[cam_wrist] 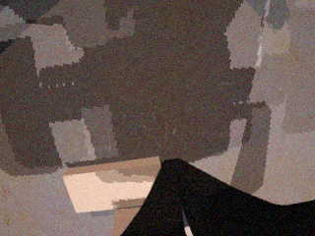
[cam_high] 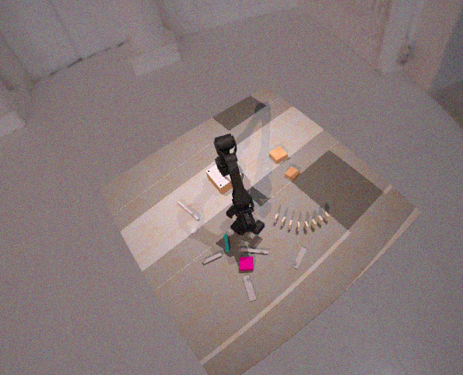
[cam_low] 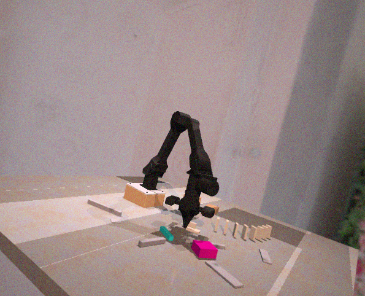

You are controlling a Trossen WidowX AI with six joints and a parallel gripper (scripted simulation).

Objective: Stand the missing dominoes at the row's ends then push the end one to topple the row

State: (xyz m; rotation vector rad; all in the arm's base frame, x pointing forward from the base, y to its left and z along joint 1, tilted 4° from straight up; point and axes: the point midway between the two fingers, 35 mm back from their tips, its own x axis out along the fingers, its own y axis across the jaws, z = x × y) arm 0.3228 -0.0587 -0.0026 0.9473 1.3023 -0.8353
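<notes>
Fingers (cam_low: 185,225) shut (empty), nr pale dominoes (cam_low: 193,228) (cam_wrist: 109,189)

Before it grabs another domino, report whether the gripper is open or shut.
Shut, on nothing visible: the gripper tapers to one closed point in the exterior view.

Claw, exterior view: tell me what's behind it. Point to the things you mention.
Behind the claw (cam_high: 245,229) (cam_low: 184,225) (cam_wrist: 172,167), one orange block (cam_high: 292,173) shows partly, plus a sliver of another orange block (cam_high: 278,154) (cam_low: 200,200); the rest is covered.
</notes>
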